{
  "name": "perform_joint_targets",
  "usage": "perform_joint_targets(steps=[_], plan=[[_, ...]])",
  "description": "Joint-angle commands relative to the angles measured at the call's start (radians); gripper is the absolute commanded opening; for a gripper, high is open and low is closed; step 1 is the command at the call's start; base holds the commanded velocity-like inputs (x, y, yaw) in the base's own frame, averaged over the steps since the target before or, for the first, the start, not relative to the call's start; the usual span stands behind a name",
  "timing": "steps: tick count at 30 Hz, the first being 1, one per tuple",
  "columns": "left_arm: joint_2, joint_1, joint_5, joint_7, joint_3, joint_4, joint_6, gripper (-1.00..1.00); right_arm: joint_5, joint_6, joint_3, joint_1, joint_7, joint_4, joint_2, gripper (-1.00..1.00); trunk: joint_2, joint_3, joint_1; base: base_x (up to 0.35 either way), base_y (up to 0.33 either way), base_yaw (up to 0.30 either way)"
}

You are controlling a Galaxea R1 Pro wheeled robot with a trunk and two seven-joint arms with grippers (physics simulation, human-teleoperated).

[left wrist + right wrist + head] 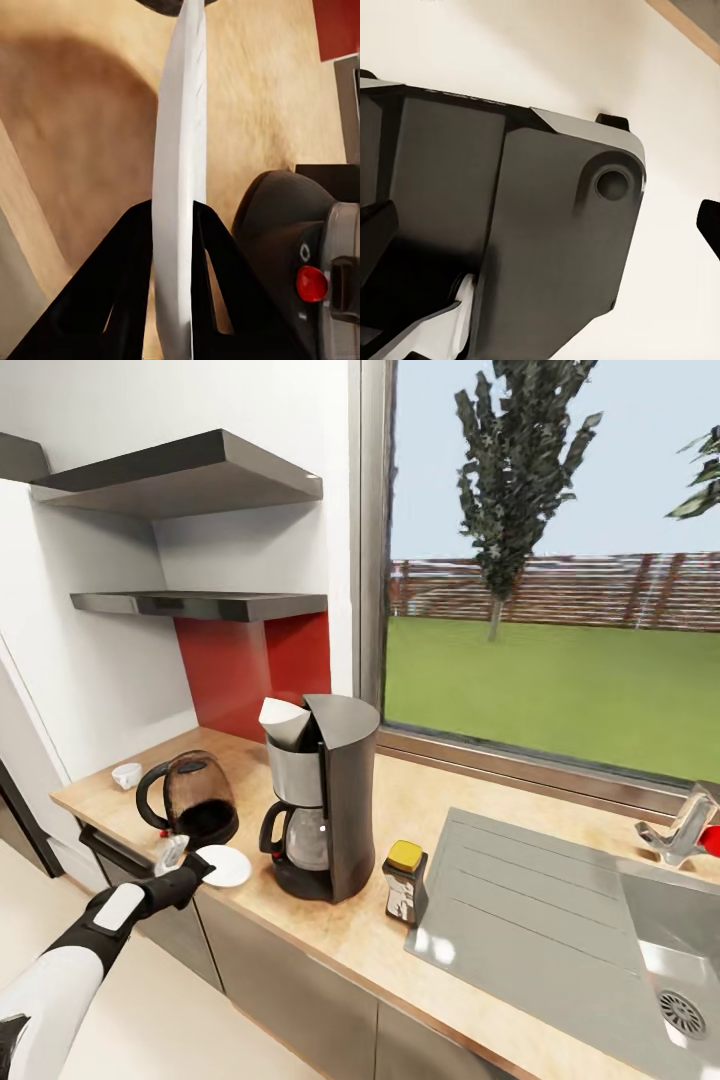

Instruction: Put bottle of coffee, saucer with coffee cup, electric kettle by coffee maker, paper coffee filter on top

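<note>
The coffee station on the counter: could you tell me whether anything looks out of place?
The coffee cup sits alone near the counter's far-left corner, behind the kettle, while its saucer is pinched in the left tool beside the coffee maker.

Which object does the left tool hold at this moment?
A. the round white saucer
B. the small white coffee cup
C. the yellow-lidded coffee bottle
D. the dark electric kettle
A: the left tool is shut on the round white saucer, whose thin edge sits between the two black fingers in the left wrist view, at the counter's front edge beside the black coffee maker.
</note>
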Motion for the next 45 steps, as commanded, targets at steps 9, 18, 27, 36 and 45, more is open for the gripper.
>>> perform_joint_targets(steps=[9, 18, 27, 36, 45], plan=[[-0.023, 0.017, 0.001, -0.001, 0.008, -0.001, 0.003, -1.0, -0.006, 0.006, 0.008, 0.0, -0.002, -0.002, -0.001, 1.0, -0.002, -0.002, 0.001, 0.108, 0.0, 0.0], [-0.024, 0.025, 0.002, -0.001, 0.008, -0.002, 0.002, -1.0, -0.007, 0.006, 0.008, 0.0, -0.002, -0.002, -0.001, 1.0, -0.002, -0.002, 0.001, 0.01, 0.0, 0.0], [-0.024, 0.025, 0.004, -0.001, 0.008, -0.003, 0.002, -1.0, -0.007, 0.006, 0.008, 0.0, -0.002, -0.002, -0.001, 1.0, -0.002, -0.002, 0.001, 0.091, 0.0, 0.0], [-0.024, 0.025, 0.005, -0.003, 0.006, -0.003, 0.002, -1.0, -0.006, 0.006, 0.008, 0.0, -0.002, -0.002, -0.001, 1.0, -0.002, -0.002, 0.001, 0.002, 0.0, 0.0], [-0.03, 0.025, 0.006, -0.009, 0.006, -0.003, 0.006, -1.0, -0.007, 0.007, 0.008, 0.0, -0.002, -0.002, -0.001, 1.0, -0.002, -0.002, 0.001, 0.0, 0.0, 0.0]])
